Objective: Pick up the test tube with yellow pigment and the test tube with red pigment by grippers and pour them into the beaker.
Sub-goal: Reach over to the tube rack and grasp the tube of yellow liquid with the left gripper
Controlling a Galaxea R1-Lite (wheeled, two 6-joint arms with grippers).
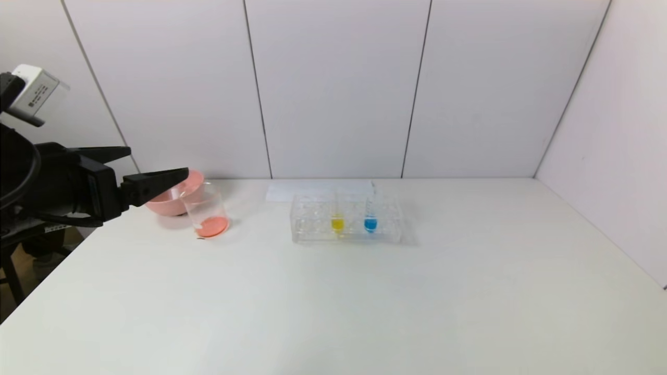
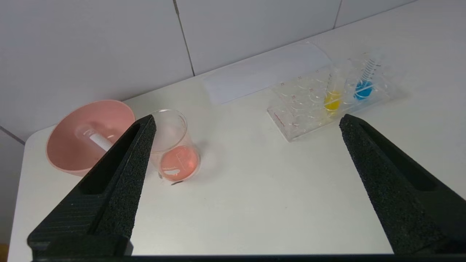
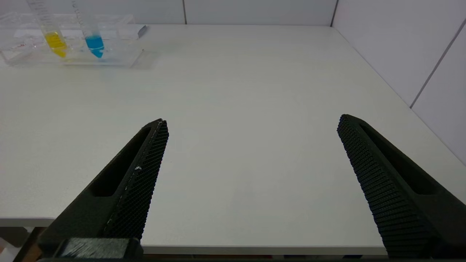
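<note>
The test tube with yellow pigment (image 1: 337, 222) stands upright in a clear rack (image 1: 312, 229) at mid-table, beside a tube with blue liquid (image 1: 370, 223). The beaker (image 1: 207, 208) stands to the rack's left with red-orange liquid in its bottom (image 2: 179, 163). No test tube with red pigment is in view; a clear tube (image 2: 95, 138) lies in the pink bowl (image 2: 69, 145). My left gripper (image 1: 159, 162) hovers open and empty at the table's left edge, just left of the beaker. My right gripper (image 3: 253, 119) is open and empty over the table's near edge, outside the head view.
The pink bowl (image 1: 165, 204) sits right behind the beaker, near the back wall. A white sheet (image 1: 318, 190) lies behind the rack. White wall panels close the back and right sides. The table's left edge runs under my left arm.
</note>
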